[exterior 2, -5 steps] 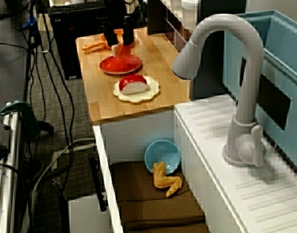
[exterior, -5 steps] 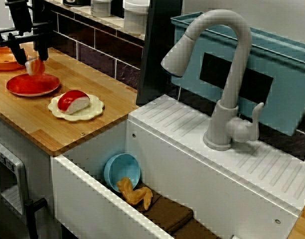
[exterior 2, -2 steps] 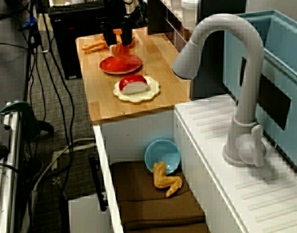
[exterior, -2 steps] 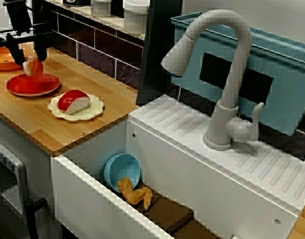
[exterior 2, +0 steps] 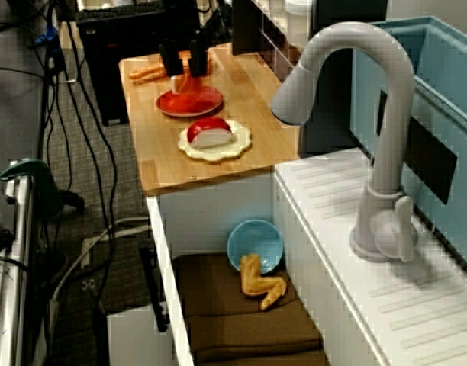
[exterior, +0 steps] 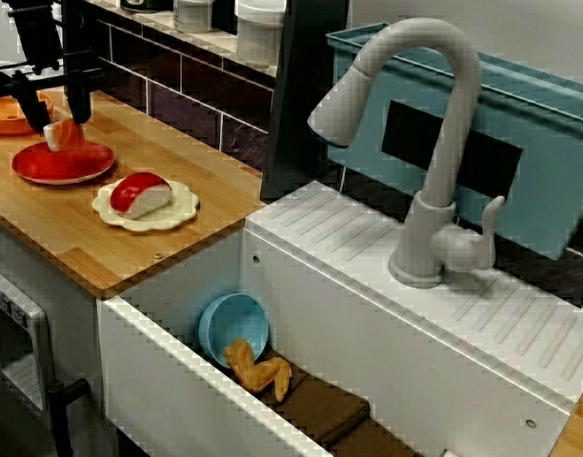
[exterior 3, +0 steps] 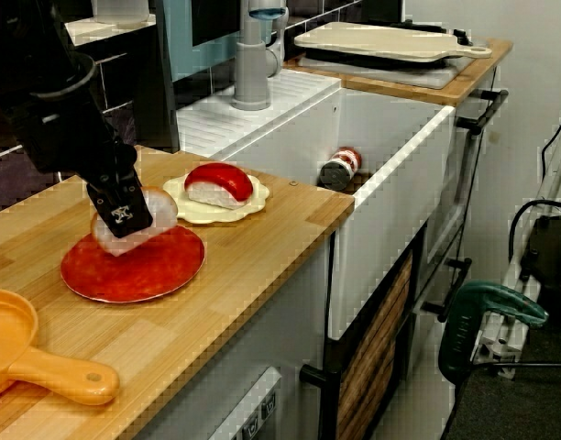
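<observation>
Evidently the black two-fingered tool [exterior 3: 125, 209] was closed on a small white rice piece with a pale red topping [exterior 3: 158, 213], one finger on each side. In the view from the desk end the near finger covered most of that piece, so only its right end and lower edge showed. It sat over the rear part of the round red plate [exterior 3: 143, 270]. Whether it rested on the plate or hung clear of it could not be determined from any view.

In the view across the sink, the tool [exterior: 56, 119] appeared at the far left with the piece [exterior: 62, 136] below its tips, small and blurred. The arm above was cut off by the top edge.

The plate lay on the wooden desk [exterior 3: 262, 247]. Just beside it stood a cream scalloped plate [exterior 3: 203, 213] bearing a red-and-white rice piece [exterior 3: 218, 183]. An orange pan with a handle [exterior 3: 15, 353] lay near the red plate, partly cut off by the frame's left edge.

Well apart from these, the white sink [exterior: 177, 400] held a light blue bowl [exterior: 236, 326] tilted against its wall and a yellow item [exterior: 258, 369] of uncertain kind. A grey curved faucet [exterior: 434, 143] stood behind it. The sink's floor was largely hidden by its front wall.
</observation>
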`<state>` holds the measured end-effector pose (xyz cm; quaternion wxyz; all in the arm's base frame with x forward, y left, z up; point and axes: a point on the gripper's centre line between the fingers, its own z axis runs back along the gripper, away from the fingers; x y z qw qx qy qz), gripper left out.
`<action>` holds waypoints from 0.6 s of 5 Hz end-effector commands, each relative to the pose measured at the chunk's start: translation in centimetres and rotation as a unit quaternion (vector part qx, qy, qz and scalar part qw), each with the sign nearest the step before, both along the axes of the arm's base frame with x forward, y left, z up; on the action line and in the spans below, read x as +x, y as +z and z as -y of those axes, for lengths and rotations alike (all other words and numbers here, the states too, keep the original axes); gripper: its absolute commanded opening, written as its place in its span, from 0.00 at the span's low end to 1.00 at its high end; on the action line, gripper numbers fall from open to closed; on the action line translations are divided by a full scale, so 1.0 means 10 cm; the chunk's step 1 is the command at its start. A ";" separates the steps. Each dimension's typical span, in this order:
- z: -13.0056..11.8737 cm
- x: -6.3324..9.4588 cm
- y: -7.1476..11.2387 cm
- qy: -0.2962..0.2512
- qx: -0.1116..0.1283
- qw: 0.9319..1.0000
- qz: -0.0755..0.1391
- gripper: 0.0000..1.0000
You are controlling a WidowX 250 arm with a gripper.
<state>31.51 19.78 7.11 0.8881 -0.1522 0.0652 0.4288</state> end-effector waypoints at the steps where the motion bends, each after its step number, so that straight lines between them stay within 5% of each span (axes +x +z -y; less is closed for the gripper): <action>1: 0.01 -0.06 0.12 -0.009 0.033 0.999 0.026 0.00; 3: 0.03 -0.05 0.09 -0.012 0.033 0.999 0.019 0.00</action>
